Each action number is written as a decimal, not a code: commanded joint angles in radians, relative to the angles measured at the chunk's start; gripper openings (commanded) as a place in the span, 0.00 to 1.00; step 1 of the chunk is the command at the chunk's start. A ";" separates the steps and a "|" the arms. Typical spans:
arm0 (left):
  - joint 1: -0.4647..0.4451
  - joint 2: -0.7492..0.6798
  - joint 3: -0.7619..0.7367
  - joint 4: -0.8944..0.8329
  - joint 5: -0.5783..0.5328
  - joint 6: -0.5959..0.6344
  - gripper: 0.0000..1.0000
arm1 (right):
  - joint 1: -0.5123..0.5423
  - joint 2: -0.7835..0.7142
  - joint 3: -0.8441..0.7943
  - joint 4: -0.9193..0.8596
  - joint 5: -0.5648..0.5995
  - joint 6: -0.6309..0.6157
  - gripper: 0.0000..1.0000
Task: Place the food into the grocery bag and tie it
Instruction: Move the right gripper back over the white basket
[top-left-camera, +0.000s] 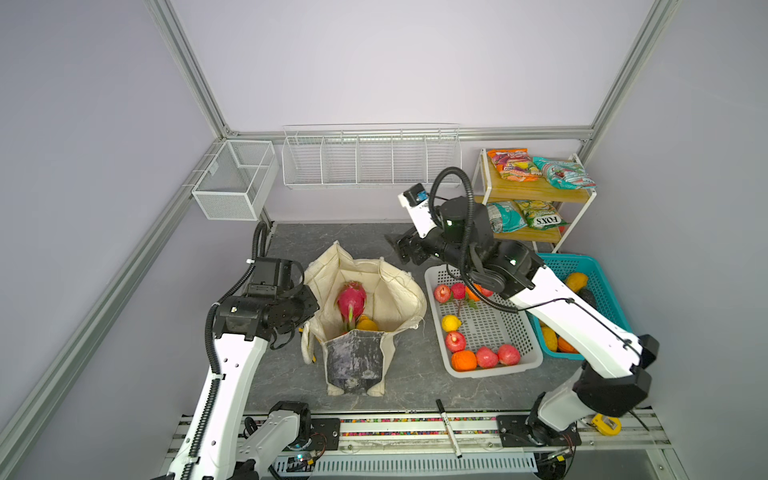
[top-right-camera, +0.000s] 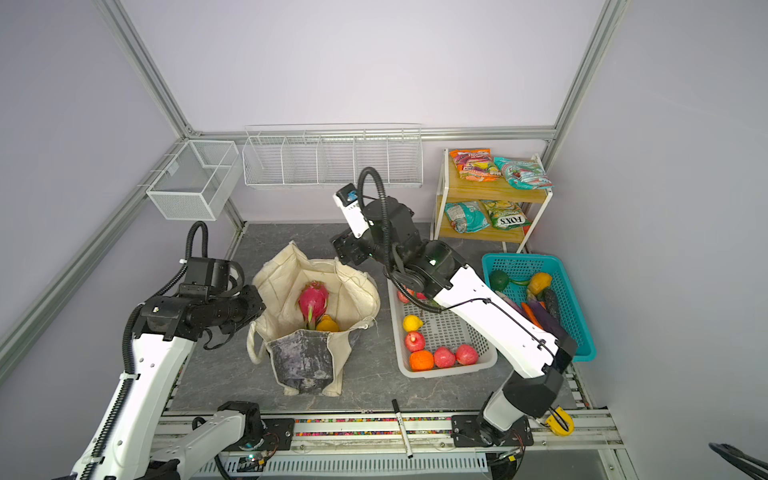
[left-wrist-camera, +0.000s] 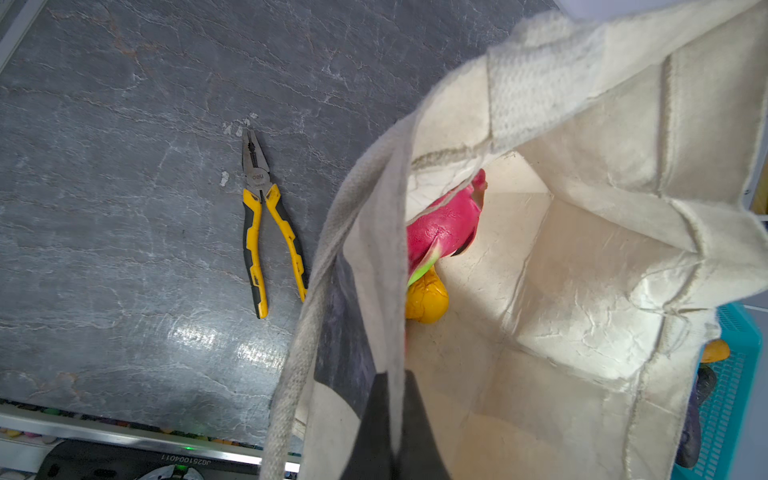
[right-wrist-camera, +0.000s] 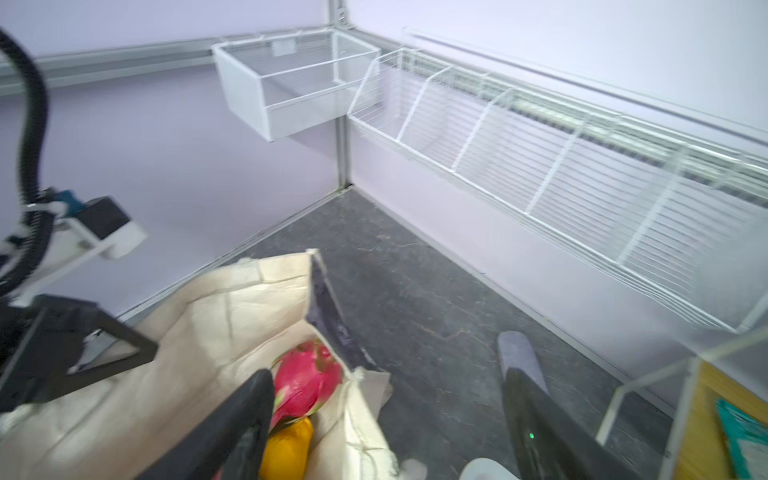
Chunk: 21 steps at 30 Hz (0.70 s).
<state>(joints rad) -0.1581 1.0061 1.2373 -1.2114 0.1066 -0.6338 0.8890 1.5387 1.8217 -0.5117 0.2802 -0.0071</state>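
The left gripper (left-wrist-camera: 392, 386) is pinching the rim of the floppy cream canvas grocery bag (top-left-camera: 399, 291), with the pink toy dragon fruit (top-left-camera: 351, 301) lying inside beyond its fingers, while the right gripper (right-wrist-camera: 386, 357) is hanging spread and empty; a slipping pinch would likely be collapsing the mouth.

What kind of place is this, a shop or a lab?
Probably a lab booth staged as a mock grocery: plain walls in an aluminium frame, a small wooden shelf of snack packets, a white perforated plastic basket of toy fruit.
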 joint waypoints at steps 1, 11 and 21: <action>-0.005 -0.002 -0.006 0.018 0.004 0.013 0.00 | -0.074 -0.080 -0.141 0.055 0.151 0.077 0.88; -0.005 0.024 -0.004 0.028 0.007 0.009 0.00 | -0.367 -0.251 -0.461 -0.089 0.163 0.472 0.88; -0.011 0.032 0.010 0.033 0.011 0.008 0.00 | -0.632 -0.248 -0.633 -0.261 0.010 0.905 0.89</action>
<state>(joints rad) -0.1604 1.0351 1.2369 -1.1969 0.1070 -0.6342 0.2893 1.2922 1.2205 -0.7063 0.3569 0.7208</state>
